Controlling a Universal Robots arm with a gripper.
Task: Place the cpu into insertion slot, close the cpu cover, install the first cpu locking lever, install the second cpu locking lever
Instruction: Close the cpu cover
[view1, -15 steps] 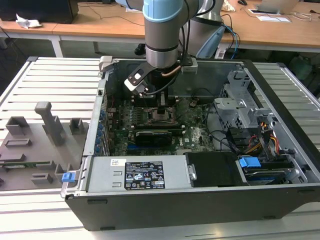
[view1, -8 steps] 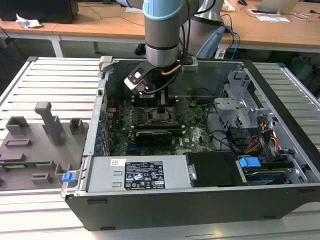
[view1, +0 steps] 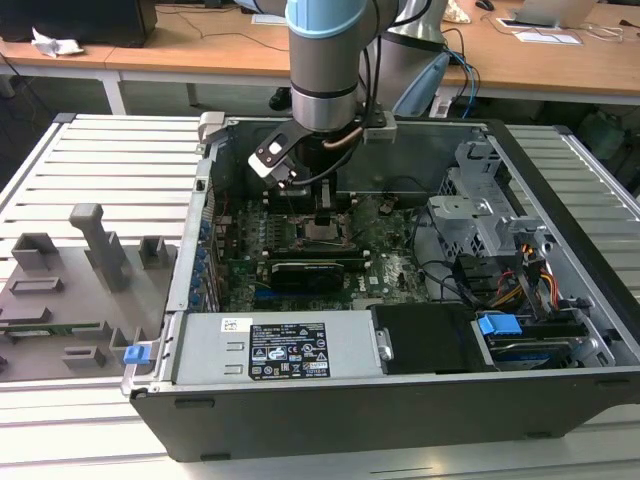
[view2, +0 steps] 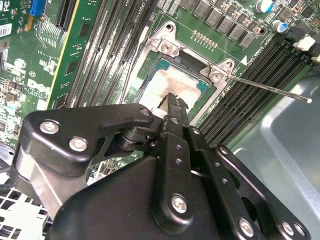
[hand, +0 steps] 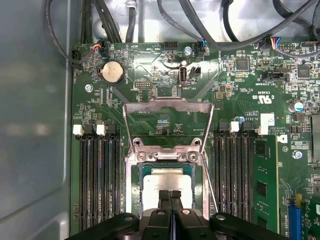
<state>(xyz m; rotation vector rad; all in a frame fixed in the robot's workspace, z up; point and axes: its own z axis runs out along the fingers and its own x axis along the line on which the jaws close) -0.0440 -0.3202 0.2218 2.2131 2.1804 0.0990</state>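
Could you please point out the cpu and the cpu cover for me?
cpu (hand: 167, 179), first wrist view, on its pale metal top.
cpu cover (hand: 167, 103), first wrist view, on the open frame's end bar.

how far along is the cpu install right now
Done: the cpu lies in the insertion slot. In hand: the shut gripper is down over the cpu's top face. Left: the cpu cover stands flipped open, and a thin locking lever sticks out unlatched beside the slot, so cover and both levers remain.
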